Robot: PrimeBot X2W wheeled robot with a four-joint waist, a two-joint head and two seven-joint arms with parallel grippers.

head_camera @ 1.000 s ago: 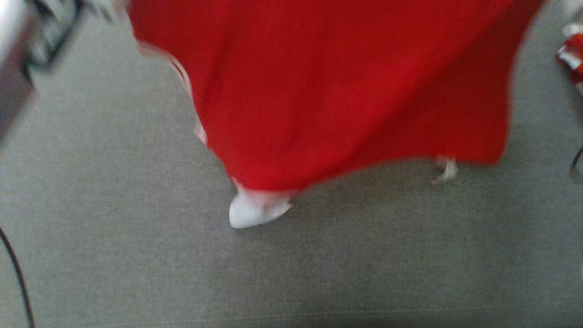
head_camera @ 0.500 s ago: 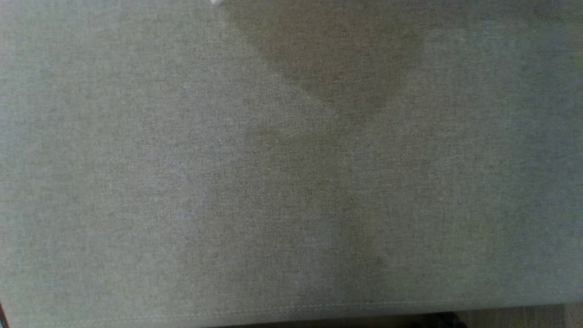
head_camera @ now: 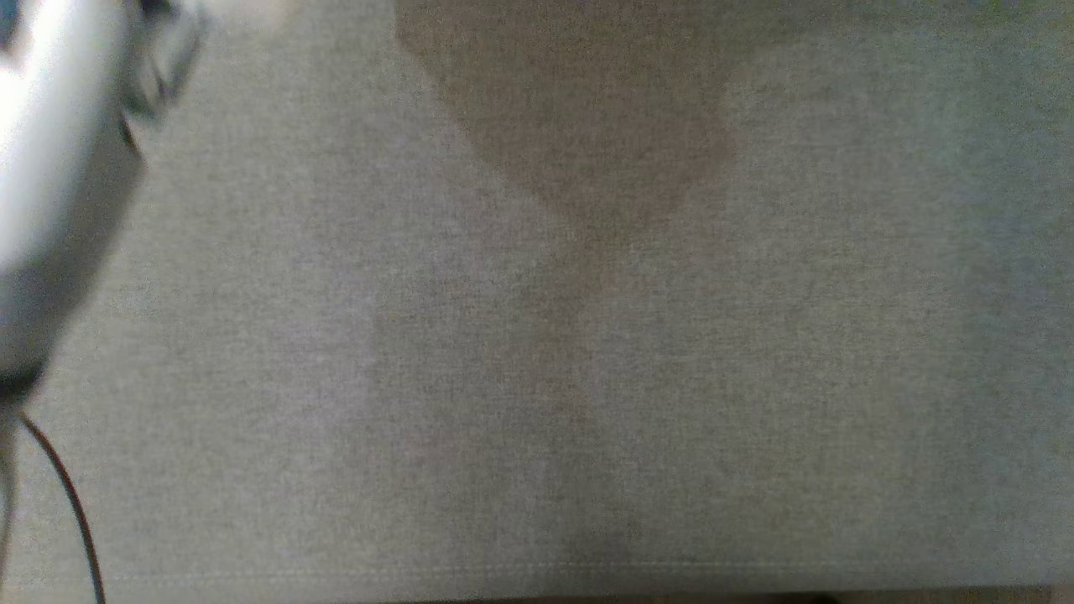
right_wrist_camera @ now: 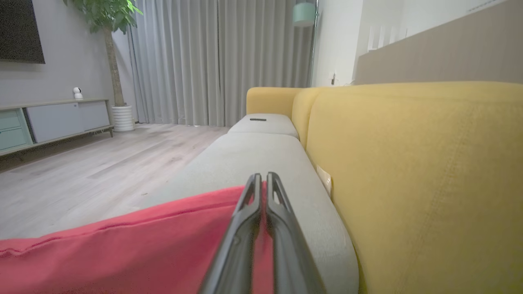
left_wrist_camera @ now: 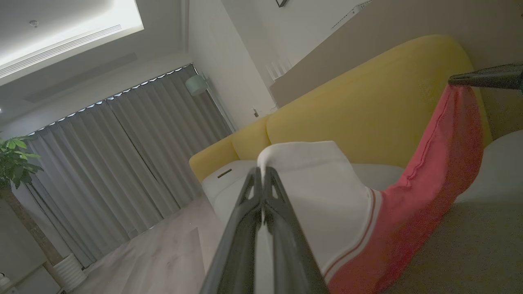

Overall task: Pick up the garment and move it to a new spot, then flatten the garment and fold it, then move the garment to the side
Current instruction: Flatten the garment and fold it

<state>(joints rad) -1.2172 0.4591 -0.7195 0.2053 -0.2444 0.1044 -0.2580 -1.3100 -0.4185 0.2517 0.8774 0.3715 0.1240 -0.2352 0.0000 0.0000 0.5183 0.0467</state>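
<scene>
The garment (left_wrist_camera: 429,183) hangs spread between the left end effector (left_wrist_camera: 262,171), clenched on its white edge, and the right end effector (right_wrist_camera: 263,178), clenched on its red edge (long axis arm to arm), over the sofa seat (head_camera: 755,377).

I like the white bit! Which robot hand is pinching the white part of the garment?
The left gripper: it is shut on the white part of the garment. The right gripper pinches a plain red edge instead.
</scene>
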